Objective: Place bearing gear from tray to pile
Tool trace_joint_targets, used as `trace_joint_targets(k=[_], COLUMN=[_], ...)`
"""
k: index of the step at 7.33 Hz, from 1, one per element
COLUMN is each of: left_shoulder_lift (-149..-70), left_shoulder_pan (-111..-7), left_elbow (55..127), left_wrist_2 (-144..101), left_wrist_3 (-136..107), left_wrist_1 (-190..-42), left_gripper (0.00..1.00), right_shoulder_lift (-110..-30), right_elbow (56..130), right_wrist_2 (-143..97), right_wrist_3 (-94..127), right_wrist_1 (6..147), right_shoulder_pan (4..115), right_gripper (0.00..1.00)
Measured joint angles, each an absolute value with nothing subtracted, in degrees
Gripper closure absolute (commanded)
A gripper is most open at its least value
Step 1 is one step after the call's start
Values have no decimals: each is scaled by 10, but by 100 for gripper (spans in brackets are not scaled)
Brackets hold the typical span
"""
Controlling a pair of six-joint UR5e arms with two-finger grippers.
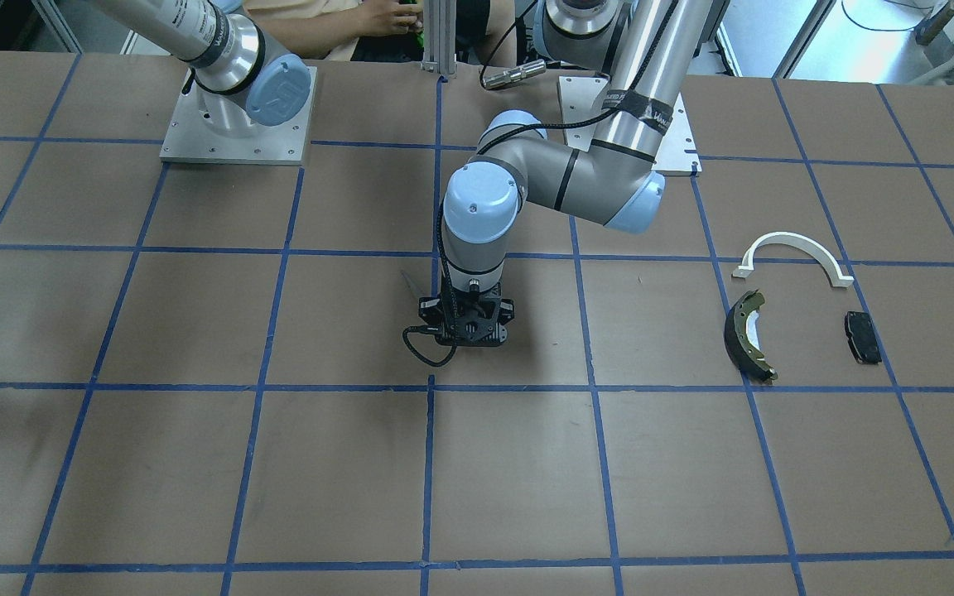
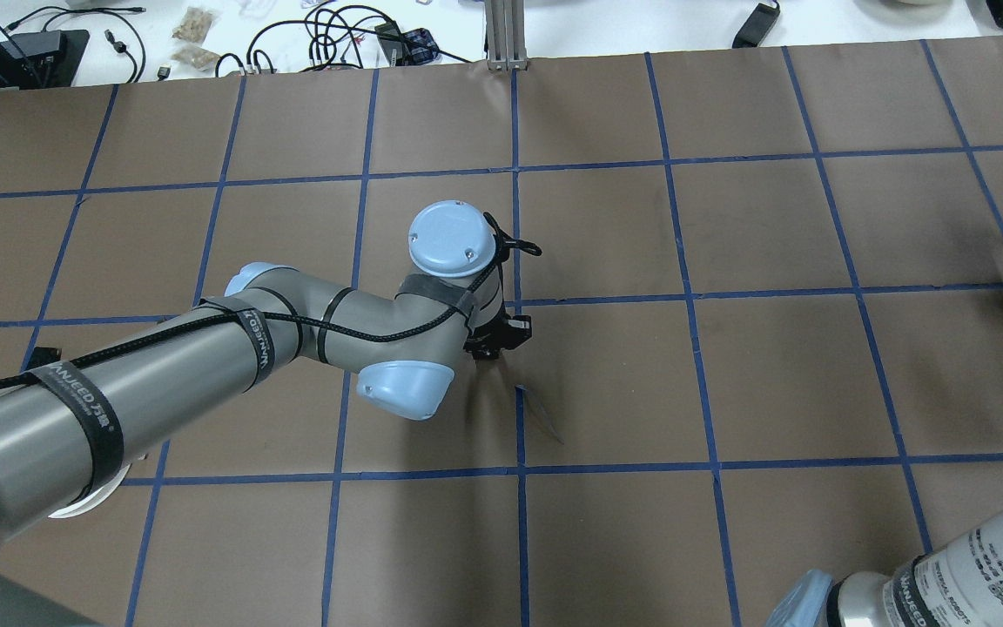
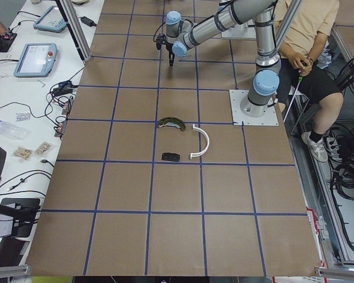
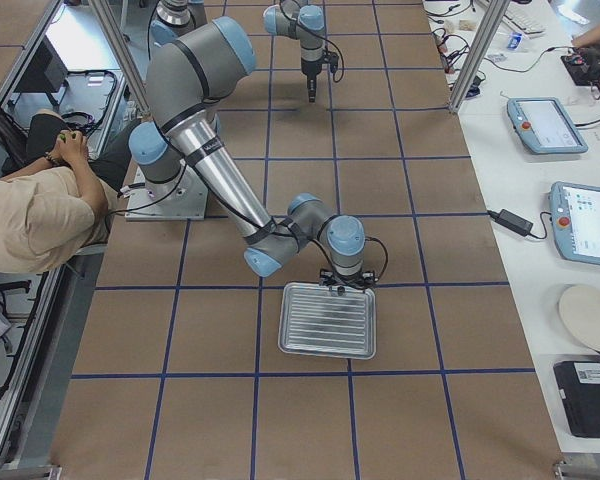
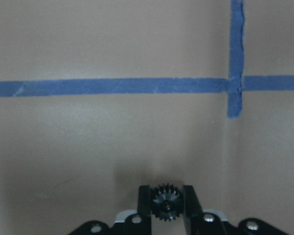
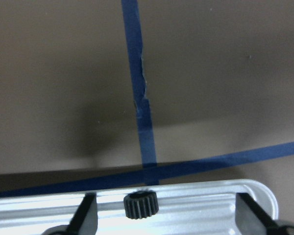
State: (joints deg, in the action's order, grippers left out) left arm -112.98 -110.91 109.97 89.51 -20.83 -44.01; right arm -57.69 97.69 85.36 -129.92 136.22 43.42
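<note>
left fingers [image 5: 144,204] pinching small black gear [image 5: 166,202] over mid-table, near blue tape [image 5: 112,86] crossing, open table [image 1: 527,480] all round. right fingers [image 6: 85,214] spread wide, second gear [image 6: 140,204] between them, just inside tray [image 6: 210,189] rim. 2 gears, 1 tray. pile [image 3: 172,123] well off on robot's left: 1 white half-ring bracket [image 1: 796,238], 1 brake shoe [image 1: 738,331], 1 black pad [image 1: 862,337], none touching.

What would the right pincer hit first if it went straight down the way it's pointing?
The right pincer would probably meet the small black gear in the metal tray, which sits between its open jaws; the gap is hard to judge.
</note>
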Motion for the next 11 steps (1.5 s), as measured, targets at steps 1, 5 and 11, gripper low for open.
trace_joint_targets(k=[1, 5, 11], left_shoulder_lift=[-1114, -1066, -1046], left_shoulder_pan=[-1103, -966, -618], left_elbow=[1092, 1093, 1126], left_wrist_2=[895, 888, 895], left_wrist_3=[-199, -103, 322], left_wrist_1=[-459, -506, -537], left_gripper=[95, 98, 100], right_shoulder_lift=[-576, -576, -577], right_elbow=[978, 978, 978], right_wrist_2=[854, 867, 875], right_wrist_3=[-1300, -1301, -1296], right_wrist_1=[1362, 1363, 1363], right_shoulder_pan=[434, 434, 434], right_gripper=[8, 40, 96])
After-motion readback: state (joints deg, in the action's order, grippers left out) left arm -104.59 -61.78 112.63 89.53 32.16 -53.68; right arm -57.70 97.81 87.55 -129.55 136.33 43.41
